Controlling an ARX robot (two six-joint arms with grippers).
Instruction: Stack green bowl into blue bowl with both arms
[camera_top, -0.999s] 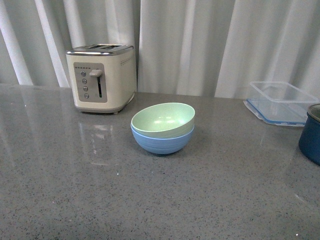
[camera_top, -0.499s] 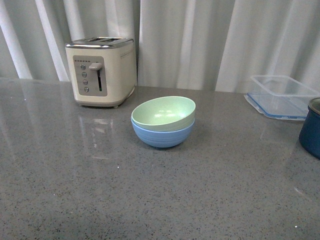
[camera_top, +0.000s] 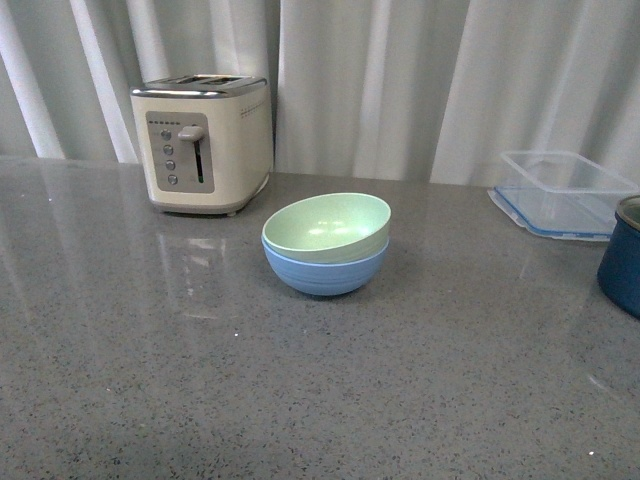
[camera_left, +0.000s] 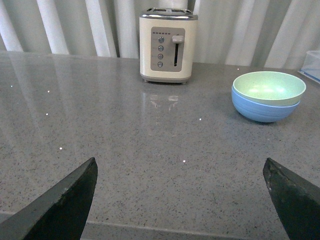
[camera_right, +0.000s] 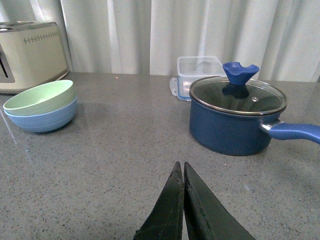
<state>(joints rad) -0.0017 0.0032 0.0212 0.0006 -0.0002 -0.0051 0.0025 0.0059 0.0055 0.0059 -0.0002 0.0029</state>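
the left gripper (camera_left: 180, 200) hangs low over the near part of the grey counter (camera_top: 300, 400) with its 2 dark fingers (camera_left: 62, 202) spread wide and nothing between them. the right gripper (camera_right: 183, 200) is pressed closed, its 2 fingers meeting in a thin seam, gripping nothing. neither arm shows in the front view. further out, mid-counter, the green bowl (camera_top: 328, 225) sits nested inside the blue bowl (camera_top: 325, 275), its rim tilted slightly, both well apart from the grippers. to the right stands a dark blue pot (camera_right: 235, 120) with a glass lid. behind it lies a clear container (camera_top: 562, 195). farther back on the left, a cream toaster (camera_top: 203, 145) stands before the pale curtain (camera_top: 400, 80).
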